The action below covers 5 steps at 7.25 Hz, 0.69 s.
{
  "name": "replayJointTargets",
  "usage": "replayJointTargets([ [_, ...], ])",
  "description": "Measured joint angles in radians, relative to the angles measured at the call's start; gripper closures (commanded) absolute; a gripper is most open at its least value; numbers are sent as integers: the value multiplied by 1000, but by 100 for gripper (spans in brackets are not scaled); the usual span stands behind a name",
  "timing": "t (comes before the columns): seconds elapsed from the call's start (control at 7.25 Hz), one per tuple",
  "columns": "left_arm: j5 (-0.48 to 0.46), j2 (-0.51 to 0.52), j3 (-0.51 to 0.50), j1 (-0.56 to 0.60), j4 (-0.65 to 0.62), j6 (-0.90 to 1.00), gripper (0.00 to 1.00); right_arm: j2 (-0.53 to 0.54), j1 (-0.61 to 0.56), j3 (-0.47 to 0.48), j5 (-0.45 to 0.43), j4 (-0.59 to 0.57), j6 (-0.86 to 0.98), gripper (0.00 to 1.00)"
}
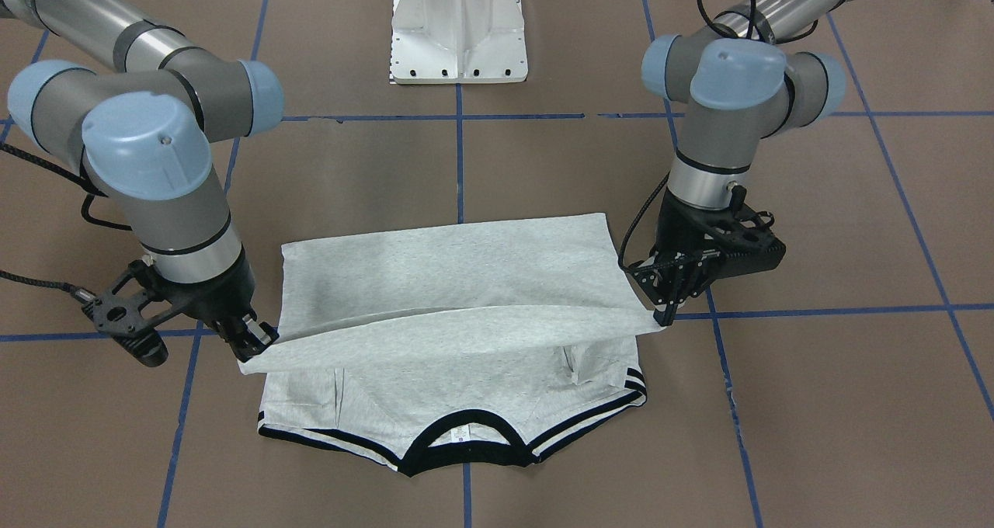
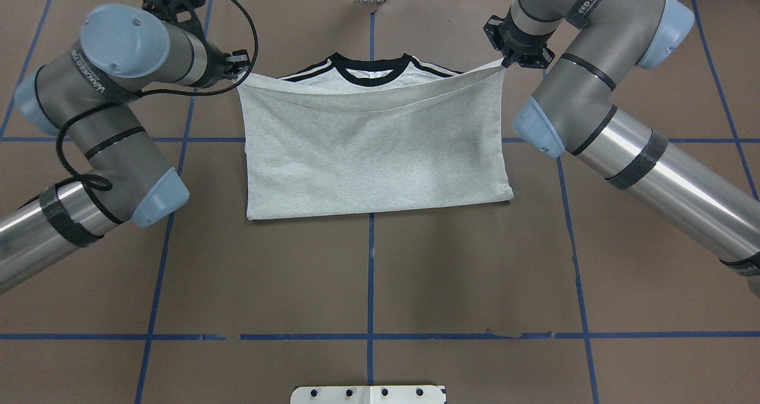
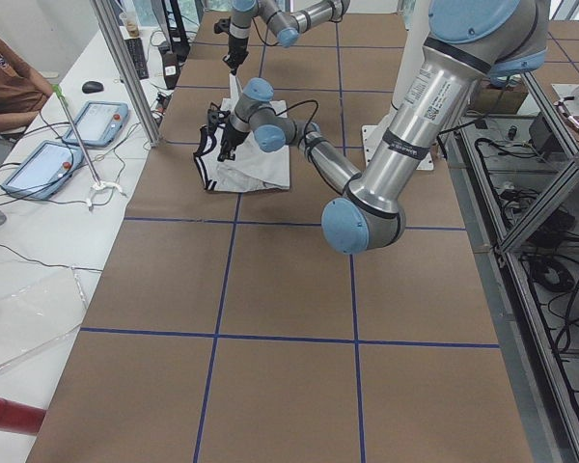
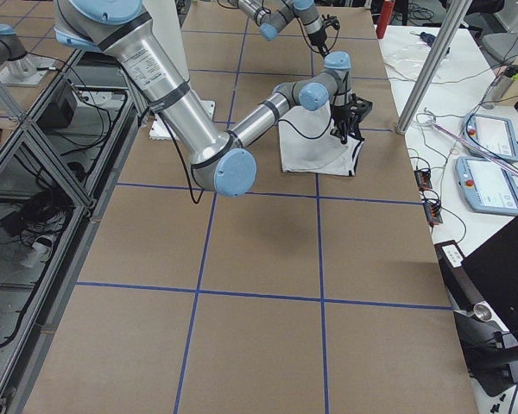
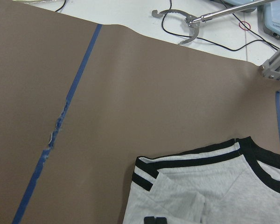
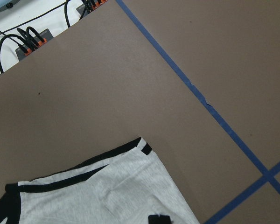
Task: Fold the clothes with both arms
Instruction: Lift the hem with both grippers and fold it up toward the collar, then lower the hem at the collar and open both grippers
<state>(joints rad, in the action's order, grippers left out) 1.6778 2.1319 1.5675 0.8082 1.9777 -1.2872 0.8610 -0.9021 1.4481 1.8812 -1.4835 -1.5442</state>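
A: Where lies the light heather-grey T-shirt with black collar [image 2: 374,154]?
B: On the brown table [image 2: 368,273], toward 12 o'clock seen from overhead. The black left gripper [image 1: 665,314] pinches its raised hem corner at 9 o'clock, the black right gripper [image 1: 260,343] at 3 o'clock.

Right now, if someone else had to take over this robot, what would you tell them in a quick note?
Left gripper: fingers shut on one corner of the T-shirt hem.
Right gripper: shut on the other hem corner.
Done: hem held raised over the shoulders, just short of the collar.
Left: lay the hem down, release, probably more folds.
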Motion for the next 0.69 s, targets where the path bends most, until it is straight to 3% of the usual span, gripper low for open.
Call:
replayJointTargets([
  [0.55, -4, 73, -280, 2, 237, 5, 100, -17, 18, -201, -2, 197, -6, 100],
  [0.69, -4, 83, -309, 2, 263, 5, 94, -18, 22, -222, -2, 224, -7, 94],
])
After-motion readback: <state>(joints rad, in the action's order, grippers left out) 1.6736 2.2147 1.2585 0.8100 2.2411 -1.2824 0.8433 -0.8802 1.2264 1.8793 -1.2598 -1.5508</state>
